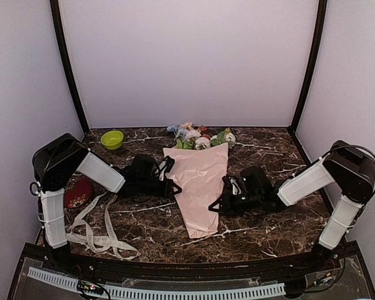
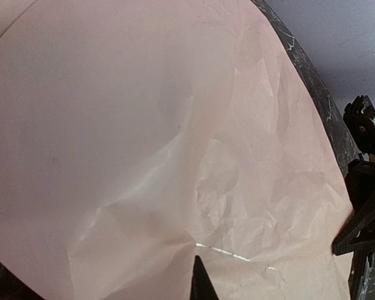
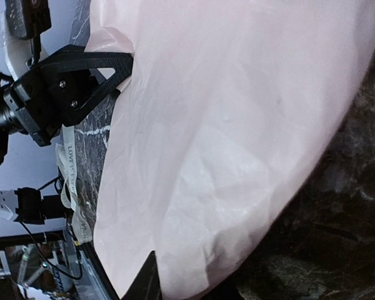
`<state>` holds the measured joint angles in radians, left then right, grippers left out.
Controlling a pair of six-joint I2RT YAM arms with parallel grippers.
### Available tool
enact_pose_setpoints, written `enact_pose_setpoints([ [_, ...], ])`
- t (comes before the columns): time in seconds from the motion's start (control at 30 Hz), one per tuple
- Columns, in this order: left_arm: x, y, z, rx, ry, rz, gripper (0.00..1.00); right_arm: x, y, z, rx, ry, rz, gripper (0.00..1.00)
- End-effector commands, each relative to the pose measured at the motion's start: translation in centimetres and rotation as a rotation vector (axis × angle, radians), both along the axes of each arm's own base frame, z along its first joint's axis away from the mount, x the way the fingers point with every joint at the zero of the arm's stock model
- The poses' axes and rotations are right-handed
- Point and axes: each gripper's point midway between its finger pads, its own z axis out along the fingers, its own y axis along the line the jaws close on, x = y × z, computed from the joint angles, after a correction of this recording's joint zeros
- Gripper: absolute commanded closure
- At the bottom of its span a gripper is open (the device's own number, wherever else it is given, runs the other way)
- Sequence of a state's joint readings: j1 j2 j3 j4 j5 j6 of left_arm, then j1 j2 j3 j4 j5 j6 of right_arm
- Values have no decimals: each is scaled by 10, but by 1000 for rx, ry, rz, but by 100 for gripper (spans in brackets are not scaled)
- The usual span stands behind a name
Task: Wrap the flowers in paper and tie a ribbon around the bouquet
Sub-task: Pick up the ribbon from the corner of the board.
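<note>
The bouquet (image 1: 200,187) lies mid-table as a pale pink paper cone, narrow end toward me. The flowers (image 1: 197,136), blue, white and peach blooms with green leaves, show at its far wide end. My left gripper (image 1: 175,187) is at the cone's left edge, shut on the paper (image 2: 175,137); creases run into its dark fingertip (image 2: 200,281). My right gripper (image 1: 217,203) is at the cone's right edge. Paper (image 3: 237,125) covers its jaws except one dark finger (image 3: 144,281), but they are slightly open and closing. The cream ribbon (image 1: 97,231) lies looped at the near left, untouched.
A green bowl (image 1: 112,139) stands at the back left. A red patterned object (image 1: 78,192) lies beside the left arm. Walls enclose the dark marble table (image 1: 269,237) on three sides. In the right wrist view, the left gripper (image 3: 69,87) shows beyond the paper.
</note>
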<state>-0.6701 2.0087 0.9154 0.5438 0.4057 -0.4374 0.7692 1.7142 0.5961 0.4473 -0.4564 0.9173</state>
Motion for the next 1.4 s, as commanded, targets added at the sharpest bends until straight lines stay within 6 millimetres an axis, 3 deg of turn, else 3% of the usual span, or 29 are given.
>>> enact_pose_setpoints([
  [0.0,-5,8,-14,28,36,15,100,1,3,6,48,-2,-2,88],
  [0.07,-5,8,-13,34,41,17,100,0,2,7,55,7,-10,98],
  [0.13,-2,8,-9,44,35,19,98,1,2,11,65,3,-19,100],
  [0.2,3,10,-4,75,25,36,83,2,-1,11,47,-2,-33,100],
  [0.33,15,22,26,147,-12,86,52,2,-6,12,17,-7,-46,100],
  [0.5,23,54,68,290,-50,187,39,5,-6,10,-19,-10,-42,100],
  [0.6,11,77,85,349,-56,222,35,6,-3,10,-27,-20,-35,100],
  [0.7,-11,116,83,440,11,287,31,5,-1,11,-23,-17,-35,100],
  [0.9,-57,203,54,568,185,462,24,3,7,9,-28,-22,-14,100],
  [1.03,-78,238,38,582,260,550,22,2,13,10,-28,-31,8,100],
  [1.27,-101,261,1,631,343,596,22,1,15,7,-27,-27,11,100],
  [1.33,-104,253,-8,612,376,560,31,0,15,8,-23,-23,13,100],
  [1.37,-105,249,-12,600,392,541,41,0,15,8,-22,-24,14,100],
])
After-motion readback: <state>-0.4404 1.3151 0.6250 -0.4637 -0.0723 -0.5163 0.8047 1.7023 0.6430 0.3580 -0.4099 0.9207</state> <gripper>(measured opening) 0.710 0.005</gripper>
